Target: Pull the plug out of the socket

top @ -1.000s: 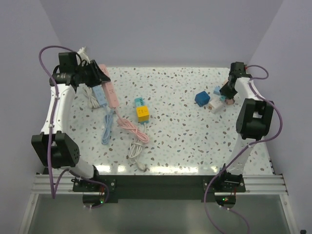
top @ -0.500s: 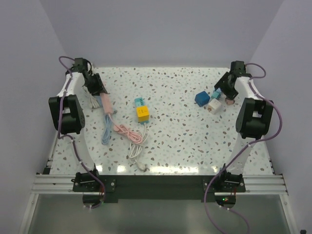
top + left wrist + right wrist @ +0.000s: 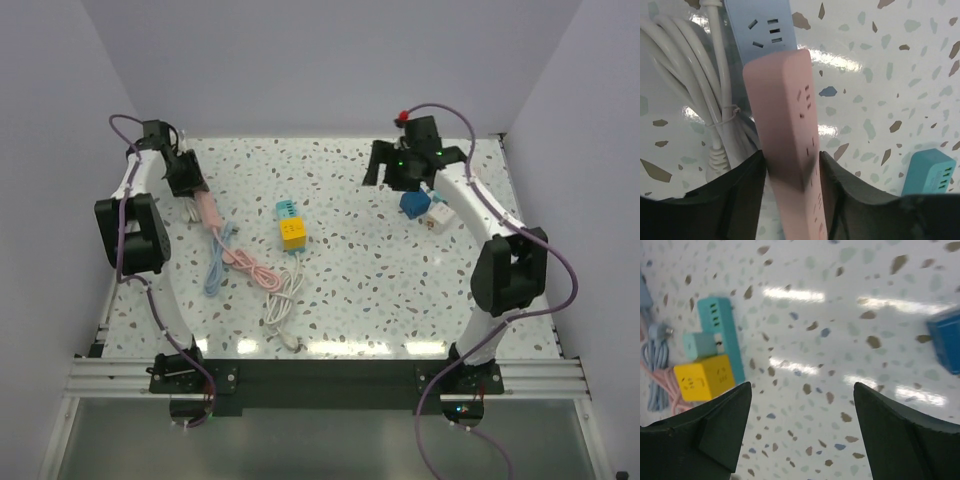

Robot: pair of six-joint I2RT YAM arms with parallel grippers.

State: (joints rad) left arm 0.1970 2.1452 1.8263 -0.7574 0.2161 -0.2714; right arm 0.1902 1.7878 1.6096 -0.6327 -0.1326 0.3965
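Just left of the counter's (image 3: 400, 290) middle, at about 9 o'clock, you have the yellow cube-shaped adapter (image 3: 292, 235) and a small teal plug (image 3: 697, 346) seated against the long teal plastic power strip (image 3: 720, 325). Farther back, at 10 o'clock, your left claw (image 3: 791, 165) is half open around the pink plastic power strip (image 3: 785, 115). At 1 o'clock your right claw (image 3: 801, 390) hangs wide open, holding nothing.

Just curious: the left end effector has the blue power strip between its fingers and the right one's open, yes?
No: the left wrist view shows the left end effector has the pink power strip between its fingers. The right end effector is open.
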